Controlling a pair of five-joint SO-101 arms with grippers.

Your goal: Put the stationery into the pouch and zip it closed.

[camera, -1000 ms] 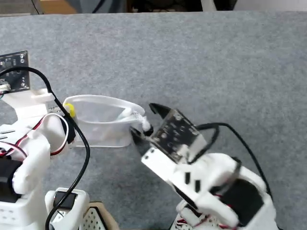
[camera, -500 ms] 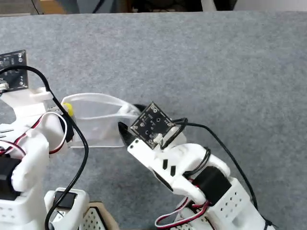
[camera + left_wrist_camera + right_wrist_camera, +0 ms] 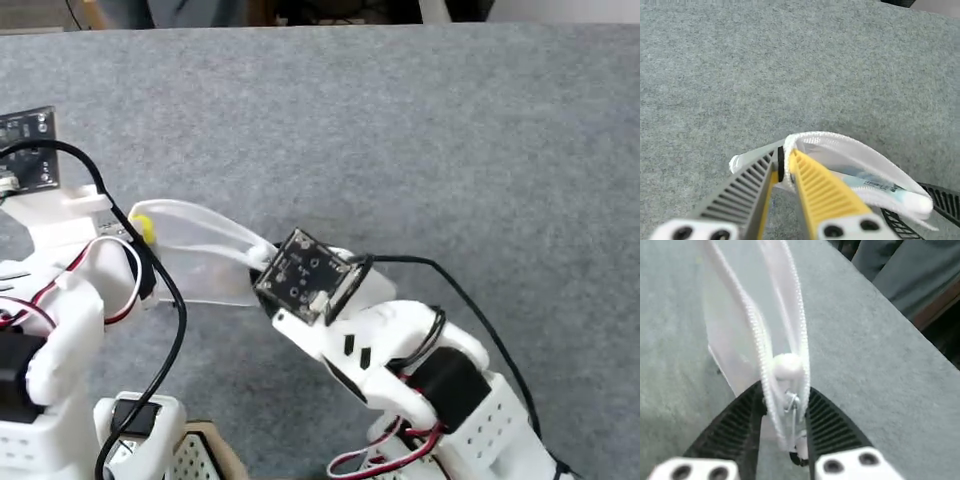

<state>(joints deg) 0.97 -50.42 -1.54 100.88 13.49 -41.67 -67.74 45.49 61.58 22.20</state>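
Note:
The translucent white pouch lies on the grey mat between the two arms, its mouth partly open. Inside it I see a white printed tube-like piece of stationery. My left gripper, with one grey and one yellow finger, is shut on the pouch's rim at its left end. My right gripper has black fingers pressed on both sides of the zipper tapes at the pouch's right end, around the metal zipper slider and just behind the stationery's rounded white end. In the high view its wrist board hides that end.
Grey felt mat covers the table, with open room to the right and far side of the pouch. The table's far edge runs along the top. Black cables loop from both arms.
My right arm has swung left from beside the pouch onto its right end, and its fingers have come together around the zipper. The pouch's mouth has narrowed. The left arm has held still.

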